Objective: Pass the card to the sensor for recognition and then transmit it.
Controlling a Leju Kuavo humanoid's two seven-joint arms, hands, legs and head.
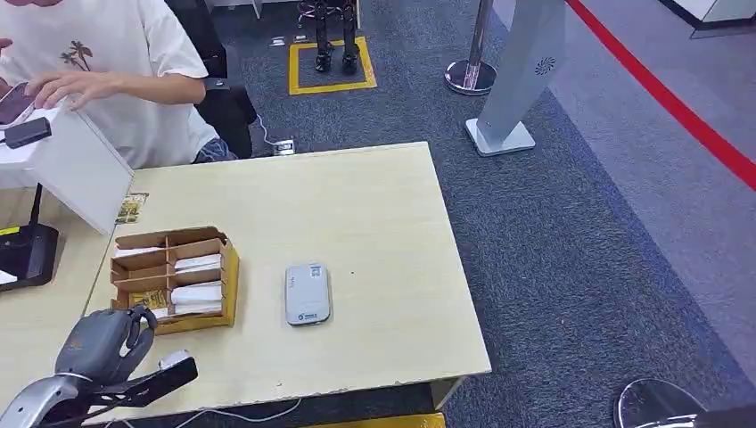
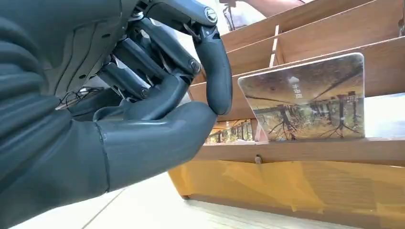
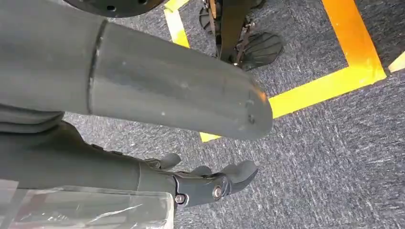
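The left hand [image 1: 107, 343] hovered at the counter's [image 1: 383, 232] near left corner, just at seven o'clock of the wooden card box [image 1: 174, 278]. In the left wrist view its fingers [image 2: 217, 71] were curled in toward the thumb [image 2: 153, 138] with nothing between them, close to the box wall [image 2: 305, 152] but not touching the card [image 2: 308, 100]. That card, printed with a tree scene, stood upright in the box's nearest compartment; white cards [image 1: 198, 263] lay in other compartments. The grey sensor [image 1: 308, 293] lay flat on the counter at three o'clock of the box, near it. The right hand [image 3: 210, 183] hung over the carpet [image 3: 334, 157], fingers loosely apart, holding nothing. A person's hand [image 1: 76, 86] rested at eleven o'clock.
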